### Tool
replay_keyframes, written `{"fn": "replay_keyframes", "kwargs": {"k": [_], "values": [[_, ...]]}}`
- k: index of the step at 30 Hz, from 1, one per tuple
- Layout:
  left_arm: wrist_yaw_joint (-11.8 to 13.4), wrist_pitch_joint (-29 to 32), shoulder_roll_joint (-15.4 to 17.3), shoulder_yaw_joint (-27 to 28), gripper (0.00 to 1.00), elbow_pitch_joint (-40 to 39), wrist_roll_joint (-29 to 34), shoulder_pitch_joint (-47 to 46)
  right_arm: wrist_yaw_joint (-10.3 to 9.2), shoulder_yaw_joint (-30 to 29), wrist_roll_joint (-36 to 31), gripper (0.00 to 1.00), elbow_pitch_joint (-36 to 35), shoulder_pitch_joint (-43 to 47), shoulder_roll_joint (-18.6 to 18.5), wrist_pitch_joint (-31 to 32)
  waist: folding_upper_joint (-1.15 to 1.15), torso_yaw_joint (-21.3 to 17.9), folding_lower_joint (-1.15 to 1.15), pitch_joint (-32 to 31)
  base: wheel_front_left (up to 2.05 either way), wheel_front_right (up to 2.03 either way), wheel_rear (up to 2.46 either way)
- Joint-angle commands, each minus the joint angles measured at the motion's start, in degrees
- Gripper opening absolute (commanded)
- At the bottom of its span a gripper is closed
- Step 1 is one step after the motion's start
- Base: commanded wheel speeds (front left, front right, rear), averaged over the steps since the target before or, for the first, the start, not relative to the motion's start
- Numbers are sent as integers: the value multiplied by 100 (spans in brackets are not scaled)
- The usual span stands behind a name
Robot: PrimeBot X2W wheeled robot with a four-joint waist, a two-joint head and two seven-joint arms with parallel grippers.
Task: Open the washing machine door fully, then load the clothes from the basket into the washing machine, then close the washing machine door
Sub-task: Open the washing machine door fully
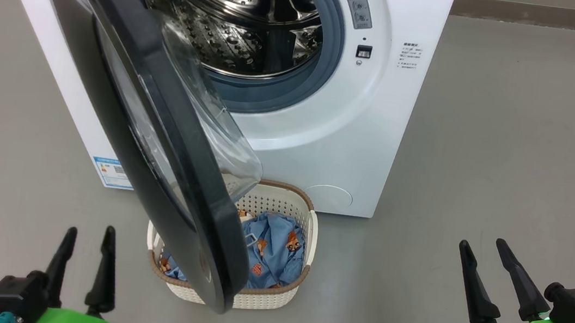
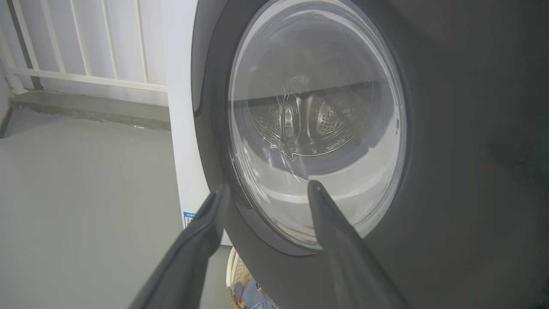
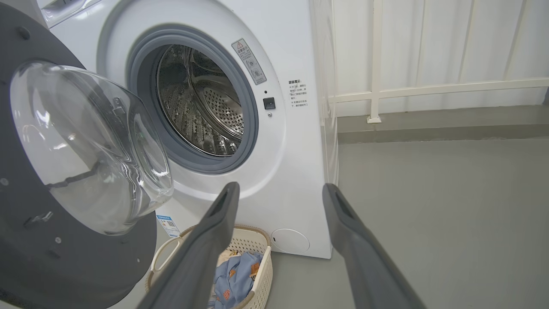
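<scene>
Glossy black, the washing machine door (image 1: 170,130) stands only partly open. In the head view it slants from the upper left to the bottom centre, and its clear glass bowl (image 1: 215,125) bulges toward the drum (image 1: 228,17). Its lower edge overhangs the left side of the basket (image 1: 283,196), which sits on the floor just before the washing machine (image 1: 322,149). The blue printed clothes (image 1: 271,247) lie inside it.

The main risk, as I judge it, is reaching for the clothes with the door like this. An arm could knock the door or drag the light basket. Fabric pulled up past the rim could snag, or drape over the grey gasket.

The left gripper (image 1: 91,231), at lower left, has its fingers apart and empty. In the left wrist view it faces the door's outer side. The right gripper (image 1: 481,243), at lower right, is spread wide and empty too.

The floor (image 1: 513,156) is smooth grey and looks slippery for the basket. A white railing (image 3: 429,88) lines the pale wall behind.
</scene>
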Motion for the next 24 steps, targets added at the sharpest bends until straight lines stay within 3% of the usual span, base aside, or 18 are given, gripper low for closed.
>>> {"fn": "replay_keyframes", "kwargs": {"k": [1,8,15,24], "values": [[-12,-37,94,195,0,-189,-7,-148,9,76,-23,100,-118,-82,-34,-69,0,0,0,-2,0,0,0],[-23,-37,94,157,0,-513,-27,-223,9,61,-31,100,-119,-84,-7,-69,0,3,0,-2,0,0,0],[49,-37,94,-4,0,-1581,199,-356,9,67,-34,100,-128,-82,28,-69,0,8,0,21,0,0,0],[-5,-37,94,-715,0,-2872,383,-387,9,82,-48,100,-145,-87,90,-69,0,-15,0,45,0,0,0]]}}
